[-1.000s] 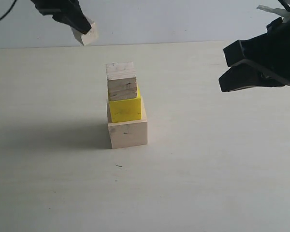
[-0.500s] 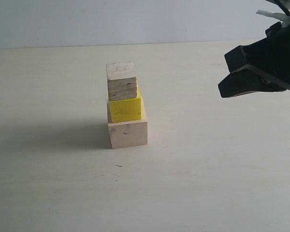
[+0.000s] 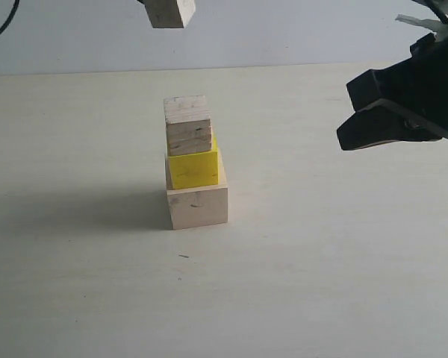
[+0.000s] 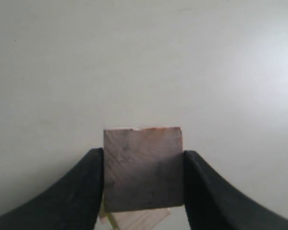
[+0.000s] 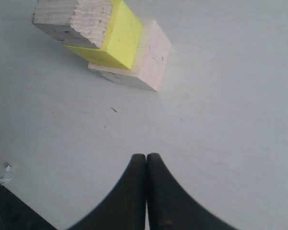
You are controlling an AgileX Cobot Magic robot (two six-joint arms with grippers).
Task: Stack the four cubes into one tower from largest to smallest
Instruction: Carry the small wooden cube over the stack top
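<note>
Landmark: we place everything relative to the tower (image 3: pixel 194 168), which stands on the pale desk (image 3: pixel 321 261).

Tower, base: the base cube (image 3: pixel 198 206) is the largest block, pale wood, and rests flat on the desk.

Tower, second level: the yellow cube (image 3: pixel 194 169) sits on the base cube. Its edges are not flush with the base.

Tower, third level: the grained cube (image 3: pixel 188 123) sits on the yellow cube and is the top of the tower as it stands. We count three levels.

Fourth block: the small cube (image 3: pixel 170 11) is in the air, high above the tower and touching no part of it. In the left wrist view, a sliver of yellow and a corner of pale wood show just beneath it.

Left end effector (image 4: pixel 143 158): we see its jaws spread wide, one pressed against each side of the small cube, which is clamped between them. It is high above the tower. Almost none of this unit shows in the exterior view.

Right end effector (image 5: pixel 146 159): its jaws are fully closed, tip against tip, with nothing between them. It hangs off to the right of the tower, well apart from it and clear of the desk.
</note>
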